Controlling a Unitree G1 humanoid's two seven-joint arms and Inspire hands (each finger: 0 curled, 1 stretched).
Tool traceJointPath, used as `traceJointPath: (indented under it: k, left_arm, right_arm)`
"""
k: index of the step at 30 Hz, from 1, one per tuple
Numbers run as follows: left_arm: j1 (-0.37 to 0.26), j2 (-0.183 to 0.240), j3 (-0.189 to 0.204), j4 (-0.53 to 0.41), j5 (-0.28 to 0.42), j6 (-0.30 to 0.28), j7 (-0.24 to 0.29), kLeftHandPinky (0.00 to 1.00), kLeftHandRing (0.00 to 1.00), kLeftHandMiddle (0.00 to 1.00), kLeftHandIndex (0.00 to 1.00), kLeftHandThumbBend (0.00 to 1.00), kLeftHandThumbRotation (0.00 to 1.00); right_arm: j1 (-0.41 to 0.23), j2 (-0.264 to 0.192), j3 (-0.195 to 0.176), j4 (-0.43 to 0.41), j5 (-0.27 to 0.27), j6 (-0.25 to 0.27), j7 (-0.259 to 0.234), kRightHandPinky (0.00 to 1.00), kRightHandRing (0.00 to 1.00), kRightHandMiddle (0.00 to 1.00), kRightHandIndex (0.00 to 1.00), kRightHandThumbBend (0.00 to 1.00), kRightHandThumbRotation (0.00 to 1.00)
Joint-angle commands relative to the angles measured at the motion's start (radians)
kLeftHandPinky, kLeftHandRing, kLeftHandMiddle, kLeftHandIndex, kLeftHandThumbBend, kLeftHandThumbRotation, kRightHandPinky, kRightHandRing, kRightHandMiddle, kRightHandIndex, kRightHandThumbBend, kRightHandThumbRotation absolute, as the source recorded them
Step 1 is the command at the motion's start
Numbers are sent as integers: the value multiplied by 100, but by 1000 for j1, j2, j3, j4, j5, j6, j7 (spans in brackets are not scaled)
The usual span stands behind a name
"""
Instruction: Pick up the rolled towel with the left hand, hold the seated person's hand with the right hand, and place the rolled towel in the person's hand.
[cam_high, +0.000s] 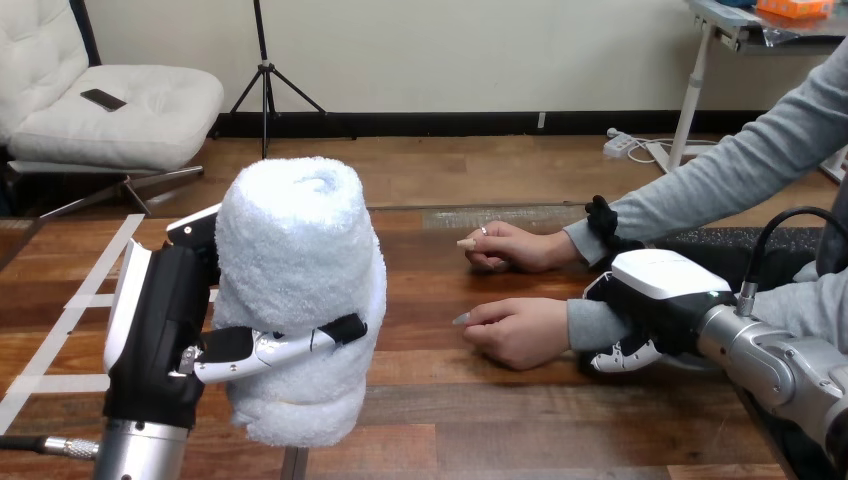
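The left hand (160, 320) grips the white rolled terry towel (300, 260) upright above the left of the brown wooden table (480, 420) — thumb curled across it. The right hand (660, 295) curls round the person's wrist (583, 325) — just behind the person's nearer hand (515, 328), which rests on the table.

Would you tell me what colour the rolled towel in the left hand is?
The rolled towel is plain white, best seen in the head view.

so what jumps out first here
The white rolled towel, upright in the left robot hand at the near left, grabs the eye first. Next, at the right, the right robot hand curls round the wrist of the person's nearer hand, which rests on the wooden table beside their other hand.
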Motion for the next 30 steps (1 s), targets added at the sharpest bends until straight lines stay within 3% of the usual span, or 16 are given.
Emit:
traceJointPath:
  k: [1, 7, 21, 30]
  left_arm:
    - [-54, -1, 11, -28, -11, -25, 8, 25, 29, 36, 41, 55, 0]
    - [-57, 1, 12, -21, -9, -32, 7, 25, 30, 37, 41, 55, 0]
    - [-58, -1, 10, -19, -15, -33, 5, 25, 30, 37, 41, 55, 0]
    - [-60, -1, 11, -16, -5, -36, 10, 25, 29, 36, 41, 55, 0]
  right_arm:
    - [-72, 7, 7, -14, -9, -11, -20, 43, 49, 52, 56, 46, 30]
    - [-73, 5, 10, -15, -12, -13, -22, 43, 49, 53, 56, 44, 31]
    - [-70, 1, 3, -15, -7, -20, -27, 43, 49, 53, 57, 38, 48]
    - [-67, 0, -6, -16, 3, -26, -36, 41, 47, 51, 56, 38, 52]
